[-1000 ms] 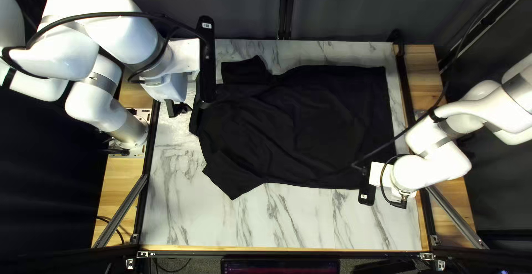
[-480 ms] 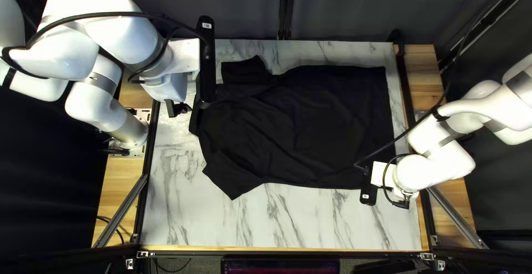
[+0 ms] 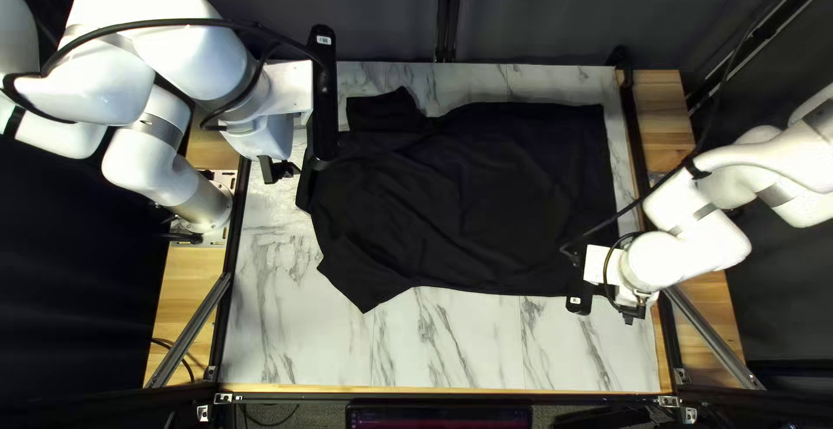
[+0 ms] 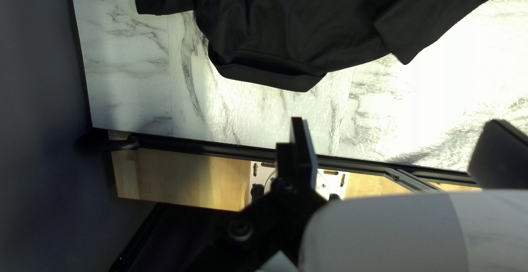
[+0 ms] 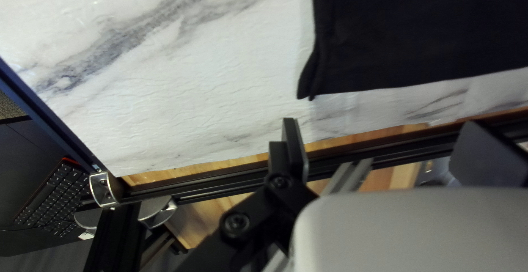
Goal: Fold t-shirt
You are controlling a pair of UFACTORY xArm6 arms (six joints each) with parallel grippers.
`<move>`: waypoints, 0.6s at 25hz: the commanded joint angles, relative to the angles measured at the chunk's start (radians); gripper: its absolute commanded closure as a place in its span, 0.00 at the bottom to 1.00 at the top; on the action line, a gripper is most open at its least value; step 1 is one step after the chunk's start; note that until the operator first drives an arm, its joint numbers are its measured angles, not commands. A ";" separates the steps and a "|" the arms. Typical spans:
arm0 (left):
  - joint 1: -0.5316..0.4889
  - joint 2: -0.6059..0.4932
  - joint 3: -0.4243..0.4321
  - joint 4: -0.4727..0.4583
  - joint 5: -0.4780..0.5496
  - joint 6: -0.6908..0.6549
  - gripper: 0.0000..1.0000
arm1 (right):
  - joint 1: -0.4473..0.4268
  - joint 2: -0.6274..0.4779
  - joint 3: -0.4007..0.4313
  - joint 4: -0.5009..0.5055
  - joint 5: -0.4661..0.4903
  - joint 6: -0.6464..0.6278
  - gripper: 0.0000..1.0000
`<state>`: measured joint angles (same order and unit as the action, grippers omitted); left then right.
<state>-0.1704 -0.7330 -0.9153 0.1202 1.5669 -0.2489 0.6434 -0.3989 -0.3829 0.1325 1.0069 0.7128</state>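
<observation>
Left tool [image 3: 324, 99] and right tool [image 3: 579, 294] both have fingers wide apart. The black t-shirt [image 3: 486, 203] lies spread on the tabletop [image 3: 468, 347], its neck [image 4: 269, 77] near the left tool.

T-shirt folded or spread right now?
Spread: the t-shirt lies wide across the table, both short sleeves sticking out on opposite sides, some wrinkles.

A dark curtain [image 3: 538, 13] hangs beyond a marble-patterned table [image 3: 468, 351] flanked by wooden boards [image 3: 661, 117].
</observation>
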 commanded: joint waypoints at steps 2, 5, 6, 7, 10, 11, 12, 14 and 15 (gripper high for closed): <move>0.000 0.000 0.000 0.000 0.000 0.000 0.00 | -0.015 -0.058 -0.008 -0.047 0.041 -0.013 0.00; 0.000 0.000 0.000 0.000 0.000 0.000 0.00 | -0.015 -0.058 -0.008 -0.047 0.041 -0.013 0.00; 0.000 0.000 0.000 0.000 0.000 0.000 0.00 | -0.015 -0.058 -0.008 -0.047 0.041 -0.013 0.00; 0.000 0.000 0.000 0.000 0.000 0.000 0.00 | -0.015 -0.058 -0.008 -0.047 0.041 -0.013 0.00; 0.000 0.000 0.000 0.000 0.000 0.000 0.00 | -0.015 -0.058 -0.008 -0.047 0.041 -0.013 0.00; 0.000 0.000 0.000 0.000 0.000 0.000 0.00 | -0.015 -0.058 -0.008 -0.047 0.041 -0.013 0.00; 0.000 0.000 0.000 0.000 0.000 0.000 0.00 | -0.015 -0.058 -0.008 -0.047 0.041 -0.013 0.00; -0.025 0.034 -0.027 -0.010 -0.017 0.005 0.00 | -0.015 -0.058 -0.008 -0.047 0.041 -0.013 0.00; -0.064 0.065 -0.038 -0.009 -0.041 -0.010 0.00 | -0.015 -0.058 -0.008 -0.047 0.041 -0.013 0.00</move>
<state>-0.1783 -0.7226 -0.9230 0.1143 1.5616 -0.2488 0.6285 -0.4570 -0.3906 0.0858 1.0476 0.7001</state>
